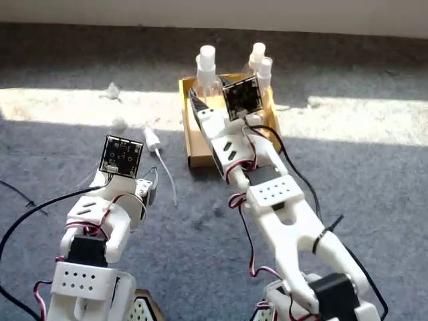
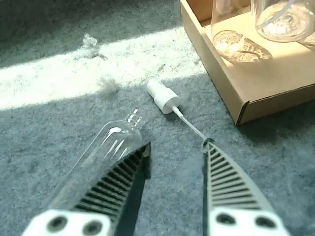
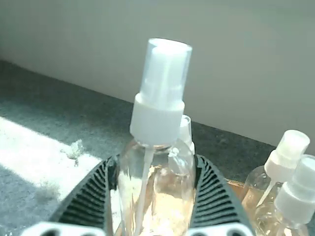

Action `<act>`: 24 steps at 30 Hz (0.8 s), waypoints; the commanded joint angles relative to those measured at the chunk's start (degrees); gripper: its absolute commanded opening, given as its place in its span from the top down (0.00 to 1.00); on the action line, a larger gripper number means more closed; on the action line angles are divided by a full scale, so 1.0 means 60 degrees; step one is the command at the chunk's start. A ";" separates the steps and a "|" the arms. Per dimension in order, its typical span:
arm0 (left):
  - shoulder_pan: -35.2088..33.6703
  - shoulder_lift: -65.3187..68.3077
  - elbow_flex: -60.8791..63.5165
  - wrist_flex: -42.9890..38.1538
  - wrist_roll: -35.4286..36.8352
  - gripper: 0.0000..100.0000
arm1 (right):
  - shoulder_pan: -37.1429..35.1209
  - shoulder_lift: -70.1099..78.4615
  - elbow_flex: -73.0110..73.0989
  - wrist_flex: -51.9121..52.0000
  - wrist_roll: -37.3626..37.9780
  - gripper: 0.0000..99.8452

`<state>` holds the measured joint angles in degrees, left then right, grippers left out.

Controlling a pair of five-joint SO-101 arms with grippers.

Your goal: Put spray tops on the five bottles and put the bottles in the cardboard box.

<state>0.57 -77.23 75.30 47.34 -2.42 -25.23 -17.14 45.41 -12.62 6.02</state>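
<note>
Bottle (image 2: 106, 147): clear glossy plastic. Spray top (image 2: 163, 96): smooth white plastic. Cardboard box (image 2: 280, 102): matt brown. Carpet (image 2: 49, 132): grey, rough, fuzzy. Left gripper (image 2: 177, 145): black ribbed plastic.

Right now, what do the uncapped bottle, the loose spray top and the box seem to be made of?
Uncapped bottle: clear glossy plastic, probably; the carpet shows through and it carries highlights, though glass is possible.
Loose spray top: opaque white plastic, smooth, with a thin translucent dip tube.
Box: tan matte cardboard, with a folded wall edge.
</note>
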 commanded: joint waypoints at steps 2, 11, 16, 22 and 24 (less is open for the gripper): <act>-0.0110 -0.0168 -0.0007 -0.0220 -0.0059 0.84 | -0.0183 0.1004 -0.0593 -0.1941 0.0220 1.00; -0.0110 -0.0168 -0.0007 -0.0220 -0.0059 0.84 | 0.0081 0.1429 -0.0623 -0.2952 -0.1070 1.00; -0.0110 -0.0168 -0.0007 -0.0220 -0.0059 0.84 | 0.0154 0.2015 -0.0652 -0.2952 -0.1480 1.00; -0.0095 -0.0168 -0.0007 -0.0220 -0.0059 0.84 | 0.0154 0.2527 -0.0652 -0.2967 -0.1480 1.00; -0.0095 -0.0168 -0.0007 -0.0220 -0.0059 0.84 | 0.0154 0.2718 -0.0593 -0.3348 -0.1480 1.00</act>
<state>0.57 -77.41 75.47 47.16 -2.42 -24.97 -1.05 44.79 -29.32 -2.42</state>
